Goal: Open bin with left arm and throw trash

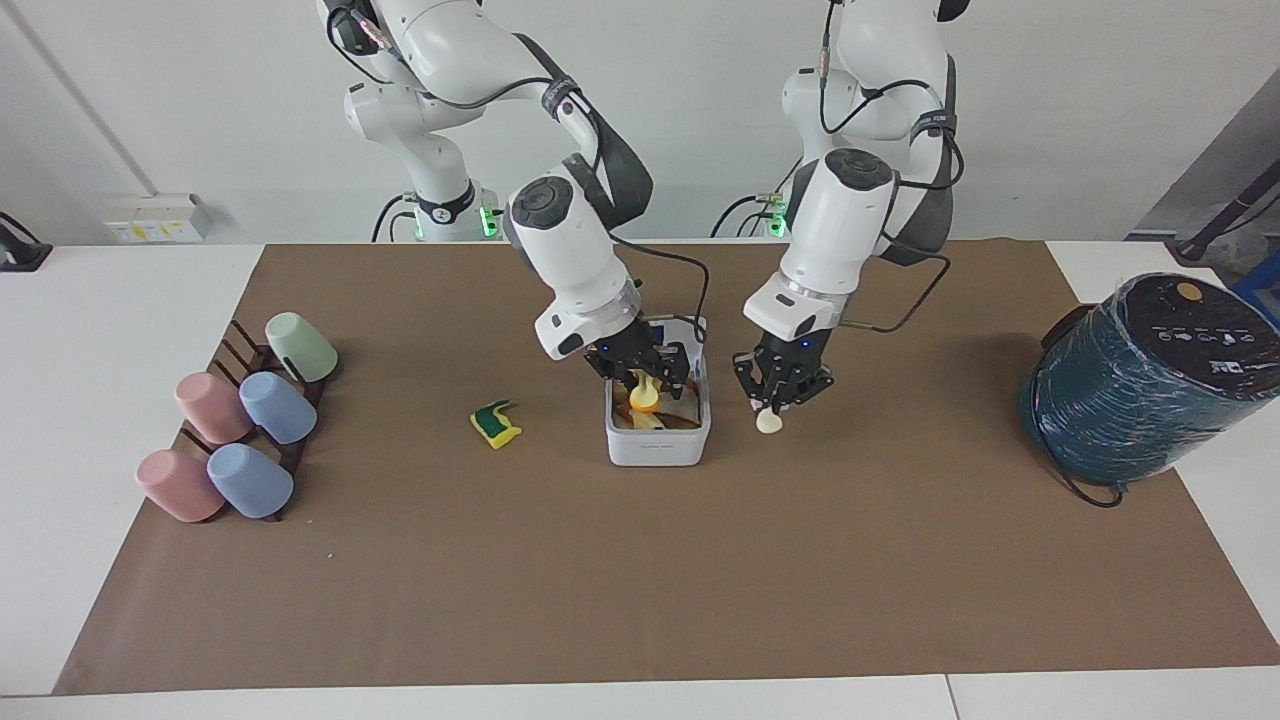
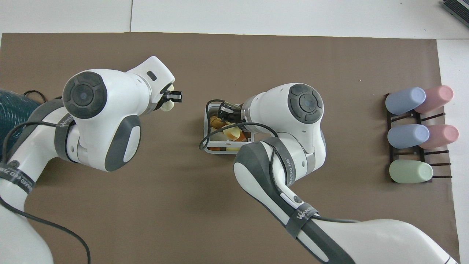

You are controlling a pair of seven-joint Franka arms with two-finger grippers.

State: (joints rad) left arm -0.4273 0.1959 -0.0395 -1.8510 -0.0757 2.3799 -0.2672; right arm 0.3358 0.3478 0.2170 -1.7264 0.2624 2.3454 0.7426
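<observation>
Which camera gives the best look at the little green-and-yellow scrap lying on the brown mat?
The facing view: the green-and-yellow scrap lies in the open on the mat, beside the white bin, toward the right arm's end. In the overhead view the right arm covers that spot, so the scrap does not show.

White bin (image 1: 657,443) open mid-mat, scraps inside; green-yellow scrap (image 1: 496,423) beside it; cream lump (image 1: 768,421) held aloft.
</observation>
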